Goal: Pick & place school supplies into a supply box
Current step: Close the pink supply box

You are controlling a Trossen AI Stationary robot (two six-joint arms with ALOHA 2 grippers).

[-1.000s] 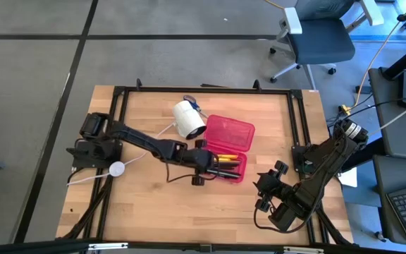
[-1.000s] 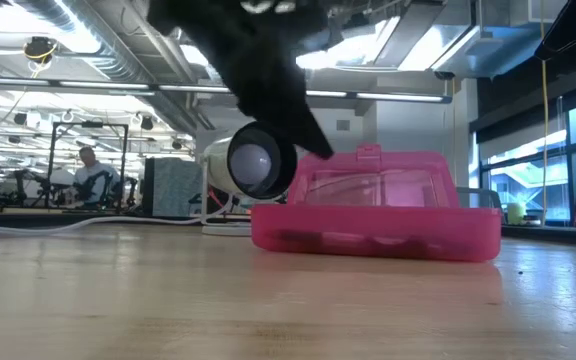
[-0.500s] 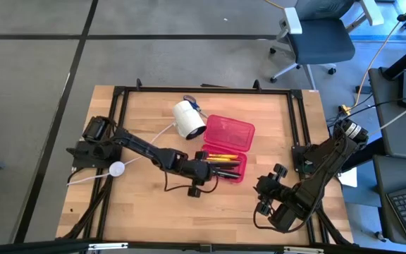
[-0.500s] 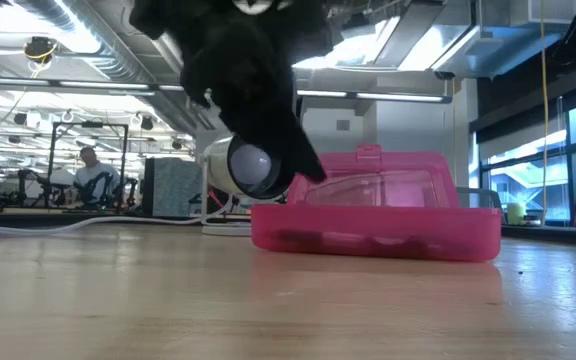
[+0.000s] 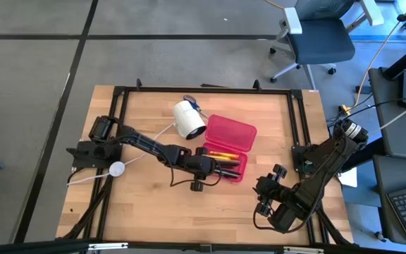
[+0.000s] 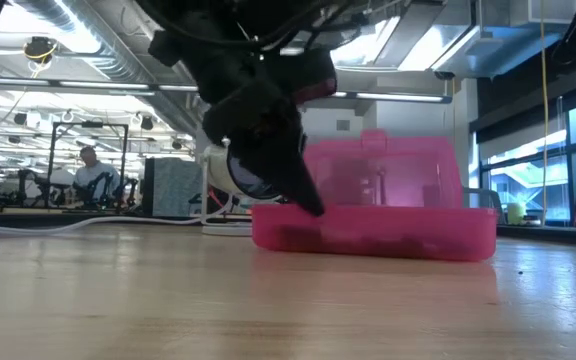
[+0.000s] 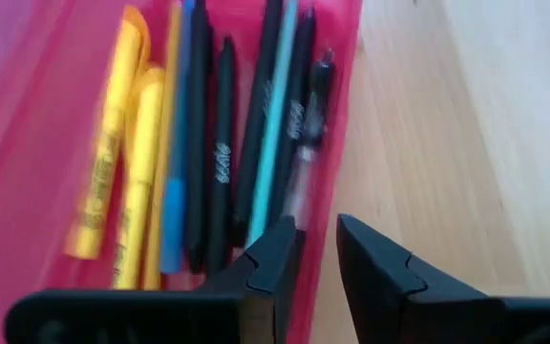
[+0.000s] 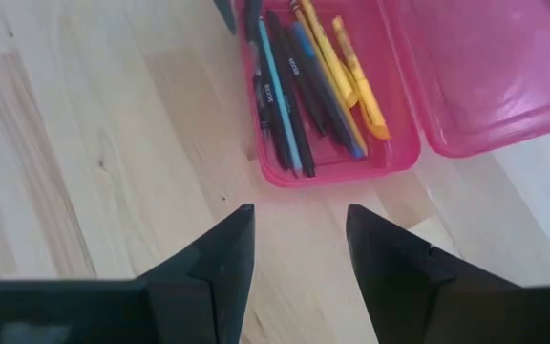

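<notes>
The translucent red supply box (image 5: 228, 144) lies open on the table, with its lid (image 6: 378, 170) standing up behind the tray. Several yellow, black and blue pens (image 7: 199, 162) lie lengthwise in the tray, also seen in the right wrist view (image 8: 304, 76). My left gripper (image 7: 318, 244) is at the tray's near-left corner (image 5: 213, 169), almost shut, straddling the tray's near long wall. In the low view its fingers (image 6: 308, 200) reach down to the tray rim. My right gripper (image 8: 299, 229) waits open over the table's near right part (image 5: 266, 192), touching nothing. My left gripper has the tray's near long wall (image 7: 325, 205), close to its left end, between its fingers. One finger (image 7: 275, 258) is inside the tray and the other (image 7: 375, 263) outside. The fingers slant down from the table's left, along the pens. The box's base rests on the table.
A white cylinder (image 5: 187, 118) with a white cable lies just left of the box lid, also seen in the low view (image 6: 238, 170). A white round disc (image 5: 117, 168) sits near the left arm's base. A black frame (image 5: 118, 92) borders the table. Bare wood (image 5: 154, 204) lies near the box.
My left gripper has moved toward the table's near edge and downward, at the tray's near-left corner. In the low view, the box lid now stands taller and more upright than before. The right arm has kept still.
</notes>
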